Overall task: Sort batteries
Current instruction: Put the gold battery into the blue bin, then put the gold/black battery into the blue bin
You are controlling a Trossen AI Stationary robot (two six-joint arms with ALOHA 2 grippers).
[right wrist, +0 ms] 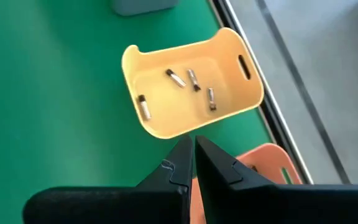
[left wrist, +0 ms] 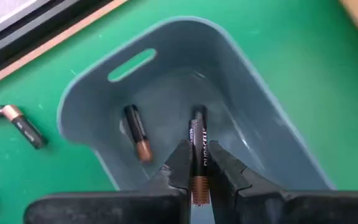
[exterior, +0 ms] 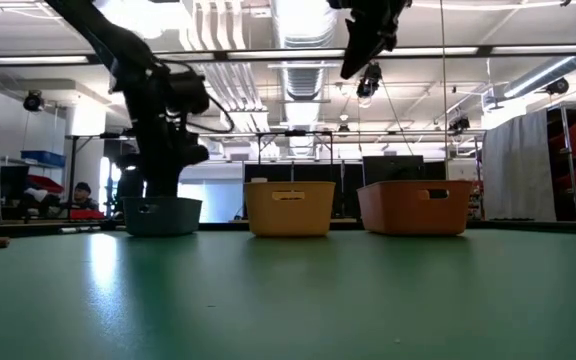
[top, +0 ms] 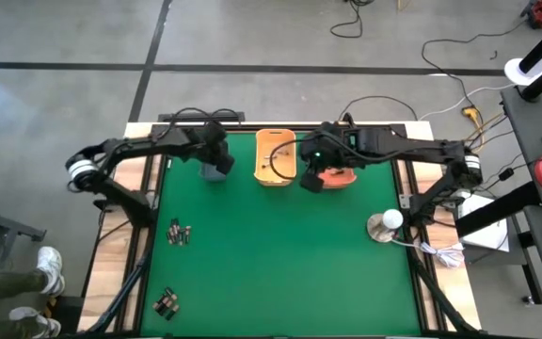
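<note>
I have the left gripper [left wrist: 197,169] poised above the grey-blue bin [top: 216,170] at the far left of the bench [top: 280,254], and its fingers [left wrist: 180,163] are clamped on a black-and-copper battery [left wrist: 197,158] that points down into the bin. One more battery [left wrist: 137,132] of the same colouring lies on that bin's floor, and outside the bin, on the green surface just beside it, I see another cell [left wrist: 18,122].

The right gripper [right wrist: 193,163] hangs high over the gap between the yellow-orange bin [right wrist: 191,84] and the orange bin [top: 335,176]; its fingers [right wrist: 215,163] are pressed together with nothing between them. Through its wrist camera I count four small batteries [right wrist: 191,79] scattered on the yellow-orange bin's floor.

From above, two loose groups of batteries remain on the bench's left side: one cluster [top: 180,233] about midway down, another cluster [top: 167,301] close to the near edge. A round lamp-like object [top: 385,226] sits by the bench's right edge.
</note>
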